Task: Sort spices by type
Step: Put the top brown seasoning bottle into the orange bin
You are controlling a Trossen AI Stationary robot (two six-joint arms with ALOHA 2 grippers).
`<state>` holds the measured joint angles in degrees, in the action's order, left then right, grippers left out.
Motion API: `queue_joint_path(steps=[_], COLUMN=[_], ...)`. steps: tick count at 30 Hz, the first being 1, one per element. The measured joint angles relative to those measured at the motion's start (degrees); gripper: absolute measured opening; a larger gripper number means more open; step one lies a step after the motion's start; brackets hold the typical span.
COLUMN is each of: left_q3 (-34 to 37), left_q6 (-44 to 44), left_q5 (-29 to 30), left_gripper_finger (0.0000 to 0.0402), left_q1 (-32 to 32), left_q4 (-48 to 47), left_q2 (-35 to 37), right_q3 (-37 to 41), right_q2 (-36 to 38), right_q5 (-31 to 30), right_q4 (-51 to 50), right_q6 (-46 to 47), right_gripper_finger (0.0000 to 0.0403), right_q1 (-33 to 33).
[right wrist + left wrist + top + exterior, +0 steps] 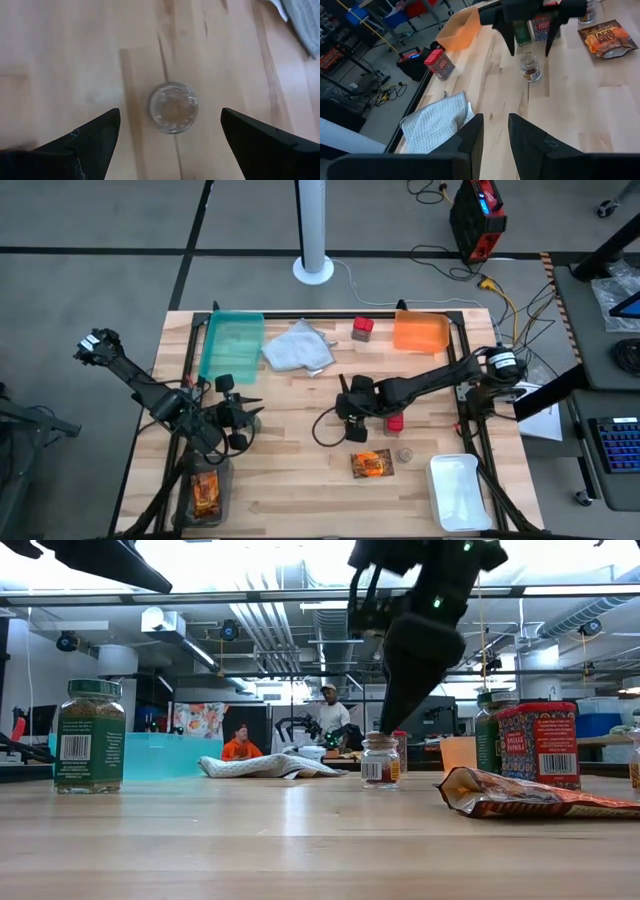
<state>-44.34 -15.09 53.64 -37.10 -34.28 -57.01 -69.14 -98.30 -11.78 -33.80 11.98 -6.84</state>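
A tiny clear glass jar (172,107) stands upright on the table; in the low view this jar (380,758) has a white label. My right gripper (170,114) hangs open just above it, one finger to each side, touching nothing. The right gripper (350,415) is near the table's middle. A green-capped jar (522,32) and a red box (542,27) stand just to the right of it. An orange-brown packet (371,464) and a small grey round jar (404,453) lie nearer the front. My left gripper (495,132) hovers at the table's left with a narrow gap between its fingers, holding nothing.
The teal tray (232,345), pale cloth (297,348), a second red box (362,328) and orange tray (420,332) line the far edge. The white tray (458,490) sits at the near right. Another packet (205,492) lies near left. A second green-capped jar (90,735) stands left.
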Motion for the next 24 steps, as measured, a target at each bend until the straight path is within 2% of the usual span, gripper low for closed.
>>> queue_joint_path(steps=[8,24], left_q3=[0.0,0.1], left_q6=[0.2,0.9], left_q5=[2.8,2.8], left_gripper_finger=[0.0075,0.0075], left_q1=[0.0,0.1], left_q4=[0.0,0.0], left_q2=[0.0,0.0], right_q3=[0.0,0.1], right_q2=[-1.3,-5.4], right_q5=[1.6,2.9], right_q4=[2.0,2.8], right_q6=[0.0,0.1], right_gripper_finger=[0.0329,0.0246], right_q1=[2.5,2.5])
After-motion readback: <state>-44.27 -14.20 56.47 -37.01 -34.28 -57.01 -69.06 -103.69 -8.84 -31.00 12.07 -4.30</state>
